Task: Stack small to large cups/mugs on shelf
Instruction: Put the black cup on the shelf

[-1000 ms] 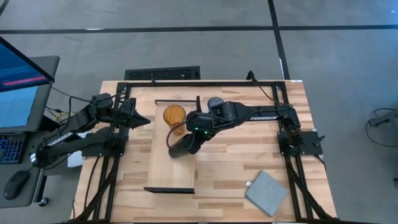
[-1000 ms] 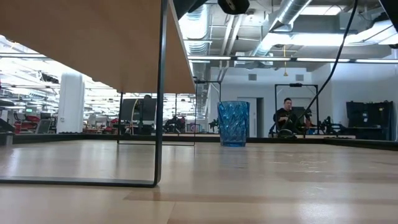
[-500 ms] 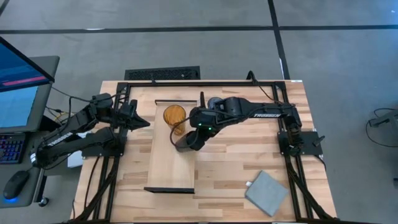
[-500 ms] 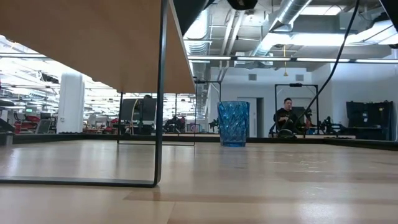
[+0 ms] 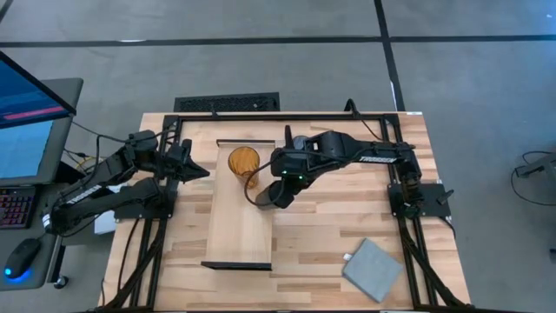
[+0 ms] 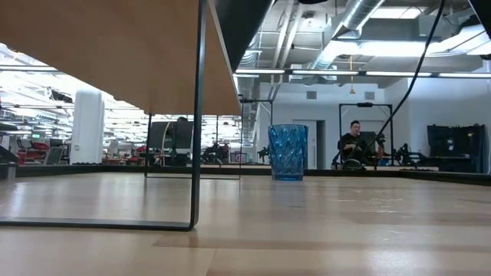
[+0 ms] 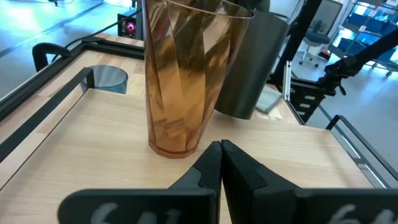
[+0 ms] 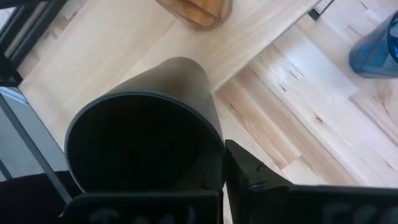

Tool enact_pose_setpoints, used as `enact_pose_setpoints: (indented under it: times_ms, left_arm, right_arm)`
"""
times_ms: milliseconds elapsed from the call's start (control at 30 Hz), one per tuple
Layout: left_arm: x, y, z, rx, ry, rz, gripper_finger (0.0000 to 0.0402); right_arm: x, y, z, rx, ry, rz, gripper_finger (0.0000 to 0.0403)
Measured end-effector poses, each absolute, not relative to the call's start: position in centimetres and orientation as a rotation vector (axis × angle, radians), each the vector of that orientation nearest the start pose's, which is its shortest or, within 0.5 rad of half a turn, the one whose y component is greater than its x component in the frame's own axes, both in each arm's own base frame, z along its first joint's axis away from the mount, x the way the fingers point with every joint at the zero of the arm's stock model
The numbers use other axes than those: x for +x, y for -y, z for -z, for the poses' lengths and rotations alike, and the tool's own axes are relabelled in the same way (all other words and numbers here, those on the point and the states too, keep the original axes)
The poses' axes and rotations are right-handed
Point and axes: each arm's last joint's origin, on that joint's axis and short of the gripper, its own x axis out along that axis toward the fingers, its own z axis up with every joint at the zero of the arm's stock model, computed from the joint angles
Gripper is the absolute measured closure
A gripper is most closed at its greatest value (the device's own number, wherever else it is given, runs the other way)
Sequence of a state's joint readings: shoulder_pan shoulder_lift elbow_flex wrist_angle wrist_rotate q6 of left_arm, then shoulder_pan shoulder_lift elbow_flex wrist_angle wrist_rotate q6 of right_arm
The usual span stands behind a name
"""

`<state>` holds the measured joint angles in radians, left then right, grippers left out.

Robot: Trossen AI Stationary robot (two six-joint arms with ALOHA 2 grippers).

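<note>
Seen from above: right end effector (image 5: 276, 193) over the right edge of the shelf (image 5: 234, 235), clamped on the rim of the black cup (image 5: 280, 195), just beside the amber cup (image 5: 244, 163), which stands upright on the shelf's far end. Left end effector (image 5: 198, 170) parked off the shelf's left side, pointing toward the amber cup. Grey square pad (image 5: 374, 269) well apart, near the tabletop's (image 5: 321, 235) right front corner. Blue cup hidden under the right arm here, but plain in the low view (image 6: 288, 152): upright on the tabletop, beyond the shelf's thin dark leg. Right wrist view adds the black cup's open mouth tilted toward the camera, one finger (image 8: 261, 180) pressed against its wall, blue cup at the corner. Left wrist view shows its own fingers (image 7: 208, 168) closed together, empty, in front of the amber cup, with the black cup behind it.
</note>
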<state>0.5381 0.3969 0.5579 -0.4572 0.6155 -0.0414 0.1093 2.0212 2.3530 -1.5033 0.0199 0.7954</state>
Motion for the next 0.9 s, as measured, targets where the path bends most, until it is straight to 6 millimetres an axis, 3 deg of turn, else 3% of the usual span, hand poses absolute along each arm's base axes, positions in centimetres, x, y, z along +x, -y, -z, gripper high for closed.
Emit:
enact_pose_setpoints:
  times_ms: [300, 567, 900]
  left_arm:
    - [9.12, -3.5, -27.78, -0.2, -0.246, 0.071, 0.0401]
    - [9.13, -3.56, -27.77, -0.198, -0.247, 0.052, 0.0401]
    - [9.13, -3.56, -27.77, -0.204, -0.248, 0.051, 0.0401]
  right_arm:
    - [38.22, -4.23, -38.85, 0.642, -1.144, 0.362, 0.037]
    - [38.33, -4.25, -38.9, 0.623, -1.141, 0.332, 0.0391]
    - [38.39, -3.95, -38.91, 0.622, -1.135, 0.336, 0.0372]
